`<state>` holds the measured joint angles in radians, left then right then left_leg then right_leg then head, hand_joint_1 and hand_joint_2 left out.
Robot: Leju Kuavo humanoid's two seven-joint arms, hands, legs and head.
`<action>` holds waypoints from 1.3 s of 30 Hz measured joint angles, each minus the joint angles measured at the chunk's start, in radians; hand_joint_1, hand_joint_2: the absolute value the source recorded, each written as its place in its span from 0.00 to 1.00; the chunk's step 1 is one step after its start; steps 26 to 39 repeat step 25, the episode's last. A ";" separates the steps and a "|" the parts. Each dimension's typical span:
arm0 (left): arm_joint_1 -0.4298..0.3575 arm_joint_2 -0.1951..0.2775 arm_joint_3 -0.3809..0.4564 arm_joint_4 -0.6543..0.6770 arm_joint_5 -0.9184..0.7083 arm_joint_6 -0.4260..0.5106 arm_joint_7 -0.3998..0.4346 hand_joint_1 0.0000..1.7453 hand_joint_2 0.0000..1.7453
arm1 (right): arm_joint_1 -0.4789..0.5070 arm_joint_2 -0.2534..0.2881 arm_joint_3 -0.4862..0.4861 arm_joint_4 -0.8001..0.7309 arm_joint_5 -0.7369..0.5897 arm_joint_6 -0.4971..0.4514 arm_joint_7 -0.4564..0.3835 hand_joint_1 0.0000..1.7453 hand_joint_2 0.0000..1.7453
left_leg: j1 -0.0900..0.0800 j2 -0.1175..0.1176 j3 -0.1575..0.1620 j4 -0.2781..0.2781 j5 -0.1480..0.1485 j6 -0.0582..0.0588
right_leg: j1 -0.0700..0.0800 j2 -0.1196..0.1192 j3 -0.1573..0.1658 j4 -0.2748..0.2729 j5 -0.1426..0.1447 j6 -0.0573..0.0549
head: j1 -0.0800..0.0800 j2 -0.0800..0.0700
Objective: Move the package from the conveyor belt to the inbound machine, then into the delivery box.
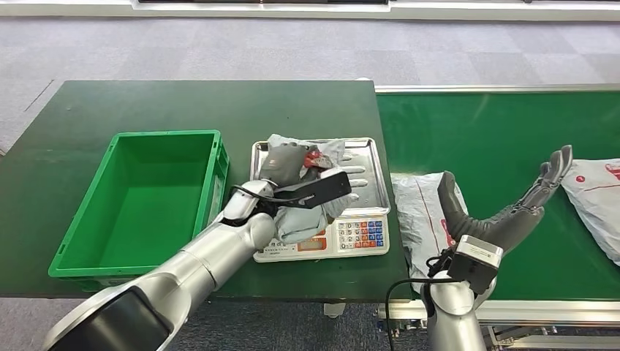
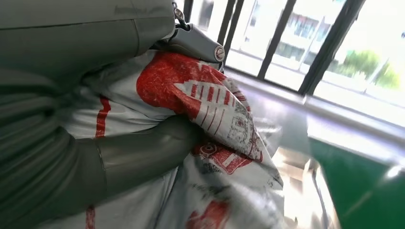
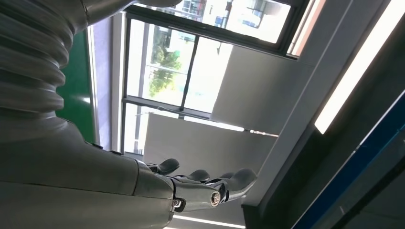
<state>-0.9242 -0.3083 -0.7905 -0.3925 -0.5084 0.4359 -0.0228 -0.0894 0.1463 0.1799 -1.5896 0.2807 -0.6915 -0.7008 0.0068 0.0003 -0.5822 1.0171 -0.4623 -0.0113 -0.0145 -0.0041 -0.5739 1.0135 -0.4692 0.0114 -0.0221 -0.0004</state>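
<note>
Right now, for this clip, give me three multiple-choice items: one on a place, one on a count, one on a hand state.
1. Where is the package in the left robot hand?
A. in the crate
B. over the scale tray
C. on the floor

2. How many packages lie on the belt?
A. none
B. two
C. five

3. What state is the right robot hand in?
A. open, empty
B. holding a package
C. pressing the scale keys

Answers: 1 B, the head view shows it above the scale. 2 B, one near the scale, one at the right edge. 3 A, its fingers are spread in the air.
</note>
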 joint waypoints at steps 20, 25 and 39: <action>0.357 0.398 0.787 -0.783 -0.153 -0.033 -0.125 0.75 1.00 | 0.214 -0.027 -0.054 -0.105 0.092 0.049 0.008 0.00 1.00 | 0.000 0.008 -0.004 -0.005 -0.001 -0.001 | 0.000 0.007 -0.008 0.000 -0.002 -0.002 | 0.000 0.000; 0.444 0.428 0.897 -0.837 -0.178 -0.071 -0.118 0.00 1.00 | 0.230 -0.027 -0.059 -0.127 0.105 0.058 0.026 0.00 1.00 | 0.000 0.008 -0.004 -0.005 -0.001 -0.001 | 0.000 0.007 -0.008 0.000 -0.002 -0.002 | 0.000 0.000; 0.444 0.428 0.897 -0.837 -0.178 -0.071 -0.118 0.00 1.00 | 0.230 -0.027 -0.059 -0.127 0.105 0.058 0.026 0.00 1.00 | 0.000 0.008 -0.004 -0.005 -0.001 -0.001 | 0.000 0.007 -0.008 0.000 -0.002 -0.002 | 0.000 0.000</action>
